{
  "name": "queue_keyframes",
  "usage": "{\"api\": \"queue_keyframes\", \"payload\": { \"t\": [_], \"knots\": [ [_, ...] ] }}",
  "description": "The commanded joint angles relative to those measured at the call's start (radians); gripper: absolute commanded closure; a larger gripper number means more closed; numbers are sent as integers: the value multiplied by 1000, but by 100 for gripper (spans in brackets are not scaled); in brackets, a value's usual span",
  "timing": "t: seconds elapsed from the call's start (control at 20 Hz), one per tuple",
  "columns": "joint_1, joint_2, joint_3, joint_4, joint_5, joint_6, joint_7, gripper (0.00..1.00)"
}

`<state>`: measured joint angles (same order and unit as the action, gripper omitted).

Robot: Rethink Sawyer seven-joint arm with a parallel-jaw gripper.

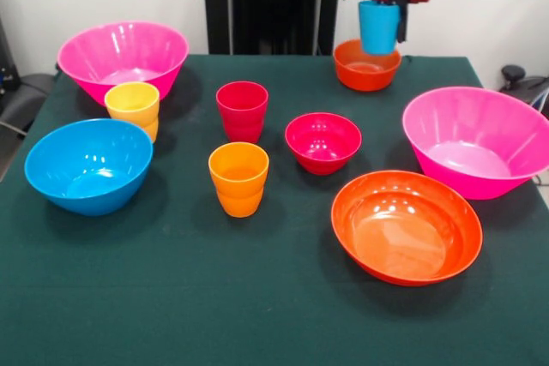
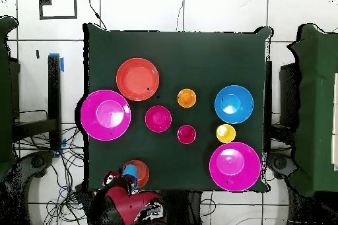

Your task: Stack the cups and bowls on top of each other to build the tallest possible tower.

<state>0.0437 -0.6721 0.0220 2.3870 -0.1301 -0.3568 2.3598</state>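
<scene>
Front view has the gripper (image 1: 388, 33) up in the air at the far side of the table, clamped on the blue cup (image 1: 378, 27), which hangs upright just above the small orange bowl (image 1: 366, 64) without touching it as far as I can tell. Overhead view agrees: blue cup (image 2: 130, 171) sits over that same bowl (image 2: 137, 171), close to the table edge (image 2: 198, 188). Nothing is stacked yet, so honestly the whole tower is still ahead. My worry is that a tall cup dropped into a curved bowl probably won't sit flat, and if it lands off-centre it could tip and roll out, maybe right off the table since that bowl is so near the edge. Letting go from too high would make that worse. Also, a small bowl seems like a weak base; the two pink bowls (image 1: 123, 57) (image 1: 476, 139) and the big orange bowl (image 1: 406, 225) look way steadier. The red cup (image 1: 242, 111), orange cup (image 1: 238, 178), yellow cup (image 1: 132, 109), blue bowl (image 1: 89, 165) and magenta bowl (image 1: 322, 142) stand apart, out of the way.
</scene>
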Motion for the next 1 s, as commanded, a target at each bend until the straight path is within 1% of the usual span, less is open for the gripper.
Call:
{"api": "queue_keyframes", "payload": {
  "t": [0.05, 0.15, 0.25, 0.35, 0.4, 0.45, 0.5, 0.55, 0.65, 0.75, 1.0],
  "knots": [
    [-23, -99, 137, -140, 4, 195, 38, 100],
    [-9, -104, 128, -145, 9, 205, 41, 100],
    [9, -78, 101, -163, 2, 190, 34, 100],
    [49, 20, 28, -214, -6, 168, -2, 100],
    [64, 75, -8, -227, -5, 180, -15, 100],
    [69, 106, -24, -228, -6, 187, -15, 100],
    [92, 138, -63, -225, 2, 212, -17, 100],
    [98, 147, -79, -216, 4, 232, -13, 100],
    [100, 137, -90, -196, 1, 266, -6, 100],
    [82, 120, -74, -184, -5, 302, -1, 100],
    [103, 105, -85, -142, -3, 303, 38, 100]
  ]
}}
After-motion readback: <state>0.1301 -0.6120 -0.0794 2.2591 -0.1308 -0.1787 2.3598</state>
